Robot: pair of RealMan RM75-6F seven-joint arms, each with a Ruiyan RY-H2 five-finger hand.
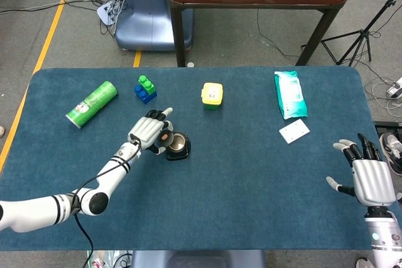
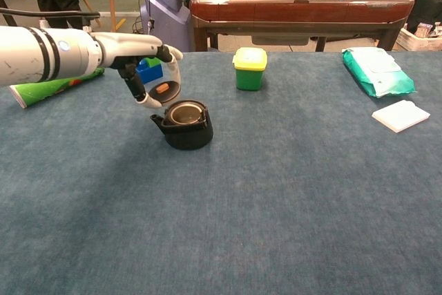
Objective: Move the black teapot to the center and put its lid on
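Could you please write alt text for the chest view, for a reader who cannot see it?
The robot's left hand holds a round lid tilted just above and left of an open black teapot on a blue table. Behind stand a yellow-lidded green box, toy blocks, a green can and a wipes pack.
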